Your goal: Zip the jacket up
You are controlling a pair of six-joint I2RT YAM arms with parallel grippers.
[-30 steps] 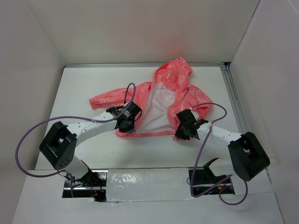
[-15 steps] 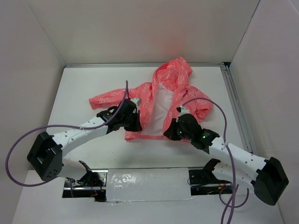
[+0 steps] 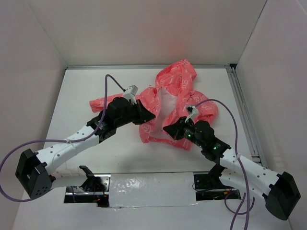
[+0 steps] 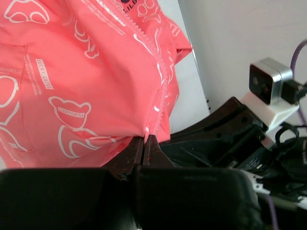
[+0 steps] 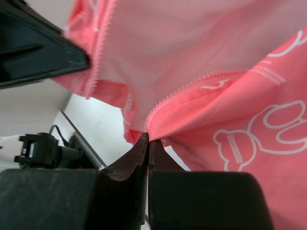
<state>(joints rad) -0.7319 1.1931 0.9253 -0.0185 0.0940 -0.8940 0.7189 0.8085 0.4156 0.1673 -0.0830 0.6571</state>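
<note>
The coral-pink jacket (image 3: 180,88) with white print is bunched in the middle of the table, its hood toward the back and its white lining showing in the front opening. My left gripper (image 3: 149,115) is shut on the jacket's left front edge, pinching the zipper tape (image 4: 158,67) at the bottom. My right gripper (image 3: 167,129) is shut on the right front edge, where the zipper teeth (image 5: 192,86) end at its fingertips. Both front edges are lifted and drawn close together. The jacket's hem (image 3: 158,140) hangs folded between the two grippers.
White walls enclose the table on three sides. A metal rail (image 3: 242,110) runs along the right edge. Purple cables (image 3: 108,81) loop above both arms. The arm bases and a taped strip (image 3: 153,184) lie at the near edge.
Both arms have stretched forward and inward, carrying the jacket's two front edges together. The jacket, spread open a second ago, is now gathered and narrower, its hem lifted off the table.
</note>
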